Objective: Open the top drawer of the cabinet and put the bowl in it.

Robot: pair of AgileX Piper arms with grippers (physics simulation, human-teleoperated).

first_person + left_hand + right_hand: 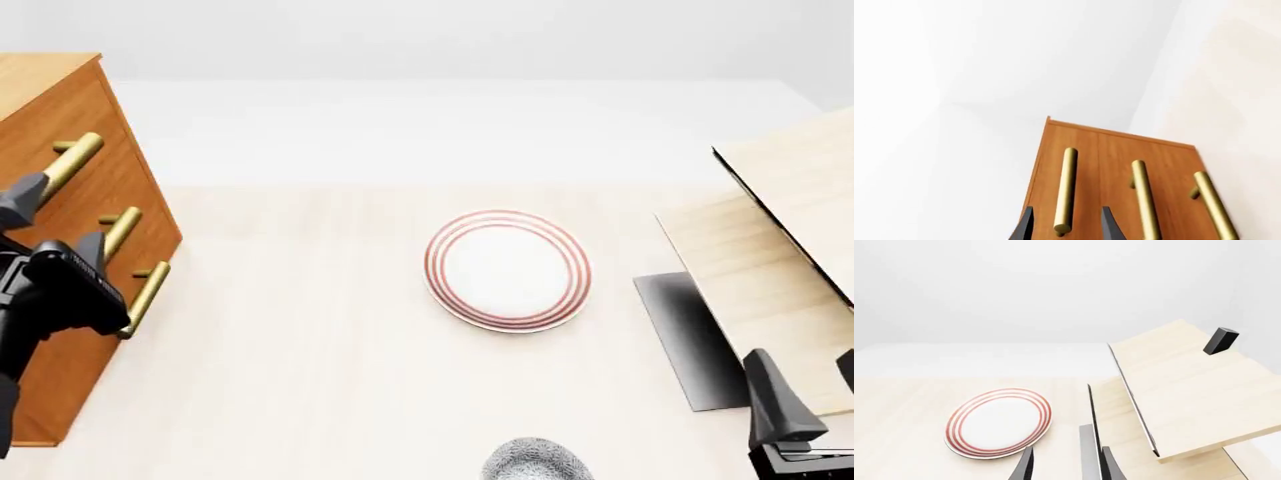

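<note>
The orange-brown cabinet stands at the table's left edge with all three drawers shut. My left gripper is open, and its fingers straddle the end of the brass bar handle of the top drawer without closing on it. In the front view the same left gripper sits against the cabinet front by the upper handle. The speckled bowl is cut off by the near edge at centre. My right gripper hangs open and empty at the near right, well apart from the bowl.
A flat white plate with red rings lies mid-table, also in the right wrist view as the plate. Pale wood furniture with a black edge fills the right side, close to the right gripper. Two lower handles sit beside the straddled one.
</note>
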